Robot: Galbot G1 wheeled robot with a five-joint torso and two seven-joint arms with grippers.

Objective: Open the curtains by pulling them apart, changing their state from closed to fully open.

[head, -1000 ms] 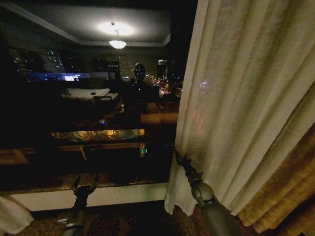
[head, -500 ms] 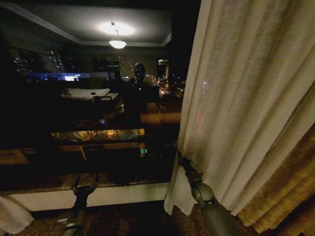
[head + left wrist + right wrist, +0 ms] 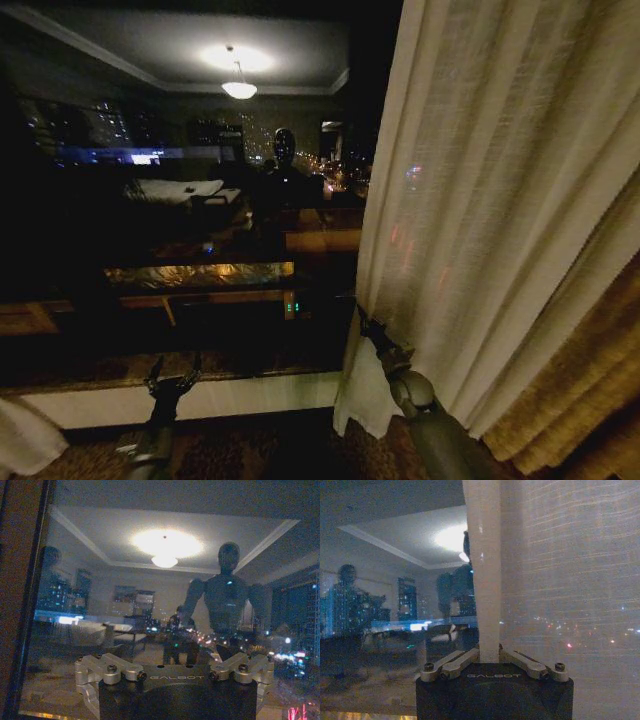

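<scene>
"GALBOT" on both wrists. Right gripper (image 3: 489, 656) pinches right curtain (image 3: 480, 200) edge; left gripper (image 3: 172, 377) spread wide, near window sill (image 3: 60, 383).

Curtained (image 3: 500, 180) living room, night window (image 3: 180, 200)

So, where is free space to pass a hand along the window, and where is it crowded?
Free: the dark window glass between the left gripper and the sheer curtain edge. Crowded: the right side, where the right gripper pinches the curtain's edge, beside the golden drape.
</scene>
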